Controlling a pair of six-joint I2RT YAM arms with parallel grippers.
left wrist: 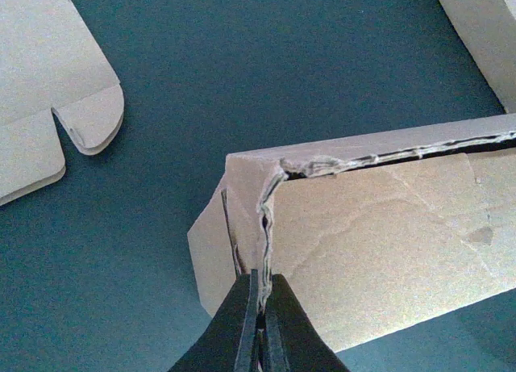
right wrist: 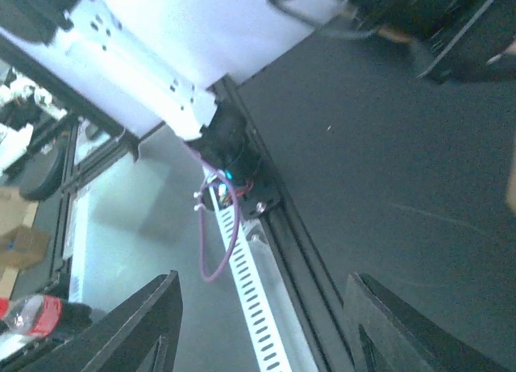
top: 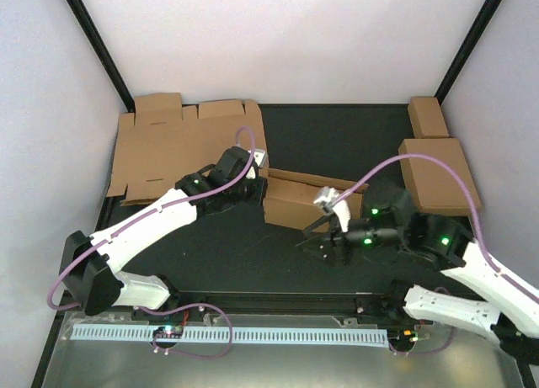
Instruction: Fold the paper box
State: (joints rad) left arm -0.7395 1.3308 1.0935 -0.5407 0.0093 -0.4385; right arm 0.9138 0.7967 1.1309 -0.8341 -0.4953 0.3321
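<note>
Brown, part-folded cardboard paper box (top: 299, 204) sits in the middle of the black table (top: 337, 135). My left gripper (left wrist: 260, 295) is pinched tight on the doubled wall edge at its left end, while my right gripper (right wrist: 262, 307) hangs near the box's near side, jaws apart, holding nothing. That corner worries me: the seam looks crumpled and gaping, so a careless pull could tear it or let the wall spring flat.

I see the paper box (top: 299, 204) plain brown, my desk (top: 337, 140) black, the left arm (top: 152, 215) white, its cable (top: 239, 142) purple
</note>
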